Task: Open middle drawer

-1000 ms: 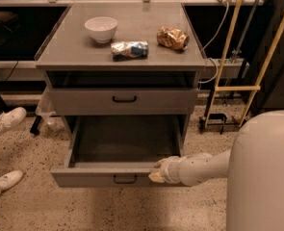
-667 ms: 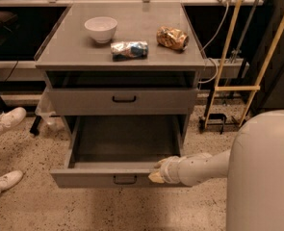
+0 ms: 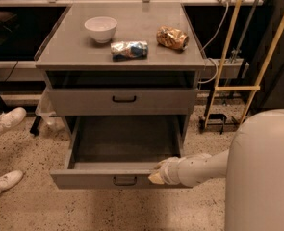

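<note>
Here, hand (image 3: 157, 175) at front of middle drawer (image 3: 83, 179).

Soft, warm light falls from above, and the grey worktop (image 3: 74, 52) is darker than the pale floor, with a faint sheen around the white bowl (image 3: 100, 28), which casts a short, soft shadow. Beneath the worktop's overhang a slot (image 3: 122, 79) lies in deep shadow, while the middle drawer (image 3: 83, 101) has an evenly lit front. The bottom drawer (image 3: 83, 179) is dim inside, darkest at the back. The pale tool (image 3: 156, 175), at that drawer's front edge on the right, catches the light
</note>
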`<action>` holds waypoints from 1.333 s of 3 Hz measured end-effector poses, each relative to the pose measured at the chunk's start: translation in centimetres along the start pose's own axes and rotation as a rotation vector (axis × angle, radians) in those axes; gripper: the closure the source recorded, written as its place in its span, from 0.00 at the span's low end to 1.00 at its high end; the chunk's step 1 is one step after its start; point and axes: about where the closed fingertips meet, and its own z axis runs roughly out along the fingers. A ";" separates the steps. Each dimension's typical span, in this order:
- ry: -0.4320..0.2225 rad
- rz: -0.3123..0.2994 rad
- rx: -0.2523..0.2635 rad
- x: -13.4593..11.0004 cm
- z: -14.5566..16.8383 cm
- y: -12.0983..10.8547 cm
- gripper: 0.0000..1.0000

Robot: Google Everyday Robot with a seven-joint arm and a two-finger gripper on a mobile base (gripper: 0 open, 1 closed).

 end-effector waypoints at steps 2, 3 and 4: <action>-0.010 0.008 0.007 0.3 -0.2 0.4 1.00; 0.004 0.023 0.014 1.3 -0.5 0.4 1.00; 0.004 0.023 0.014 1.3 -0.5 0.4 0.81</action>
